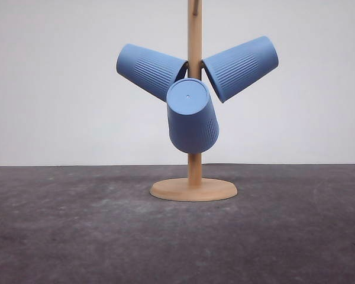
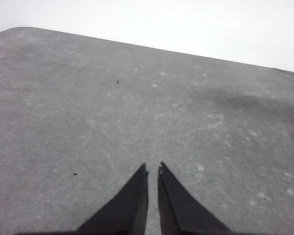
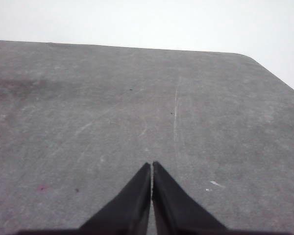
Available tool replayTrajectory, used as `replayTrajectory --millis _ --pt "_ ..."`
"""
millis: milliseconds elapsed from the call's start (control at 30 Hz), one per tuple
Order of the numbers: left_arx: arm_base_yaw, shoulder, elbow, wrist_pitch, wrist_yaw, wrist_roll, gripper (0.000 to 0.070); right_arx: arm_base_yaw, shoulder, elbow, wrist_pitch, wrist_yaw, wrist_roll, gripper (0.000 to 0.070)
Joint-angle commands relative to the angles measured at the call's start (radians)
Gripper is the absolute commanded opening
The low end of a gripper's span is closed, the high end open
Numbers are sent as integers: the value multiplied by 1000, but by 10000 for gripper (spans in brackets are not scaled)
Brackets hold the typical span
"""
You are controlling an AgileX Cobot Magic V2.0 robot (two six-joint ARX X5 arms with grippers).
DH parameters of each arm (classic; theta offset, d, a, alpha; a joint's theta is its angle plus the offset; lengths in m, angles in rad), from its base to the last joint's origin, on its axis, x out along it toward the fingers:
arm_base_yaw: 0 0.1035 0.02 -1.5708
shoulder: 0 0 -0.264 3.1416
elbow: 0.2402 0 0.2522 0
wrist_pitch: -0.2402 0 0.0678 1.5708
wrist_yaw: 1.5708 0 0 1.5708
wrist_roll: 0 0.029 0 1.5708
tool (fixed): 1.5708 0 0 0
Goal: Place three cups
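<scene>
All three cups (image 1: 192, 89) hung mouth-inward on the wooden stand (image 1: 193, 189) at mid-tabletop (image 1: 77, 236), so the task looked complete, while the left gripper (image 2: 153, 171) and right gripper (image 3: 152, 166) rested apart with jaws clenched, empty.

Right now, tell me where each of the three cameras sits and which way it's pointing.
Front view: looks forward over the table at a wooden stand holding three blue cups.
Left wrist view: rides the left arm, looks down over the shut left gripper at gray tabletop.
Right wrist view: rides the right arm, looks over the shut right gripper.
Both wrist views share the table's far edge.
</scene>
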Motion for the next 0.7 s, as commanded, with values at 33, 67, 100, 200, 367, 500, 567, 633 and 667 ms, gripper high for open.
replayTrajectory --millis 33,67,100,200,367,500,567,633,667 --pt "2 -1 -14 -5 1 -1 15 -2 0 -3 13 0 10 1" --pt "2 -1 -14 -5 1 -1 15 -2 0 -3 13 0 10 1" --pt "2 -1 -14 -5 1 -1 15 -2 0 -3 13 0 10 1" --pt "2 -1 -14 -5 1 -1 15 -2 0 -3 13 0 10 1" --pt "2 -1 -14 -5 1 -1 15 -2 0 -3 13 0 10 1" --pt "2 -1 -14 -5 1 -1 15 -2 0 -3 13 0 10 1" --pt "2 -1 -14 -5 1 -1 15 -2 0 -3 13 0 10 1" --pt "2 -1 -14 -5 1 -1 15 -2 0 -3 13 0 10 1" --pt "2 -1 -14 -5 1 -1 15 -2 0 -3 13 0 10 1"
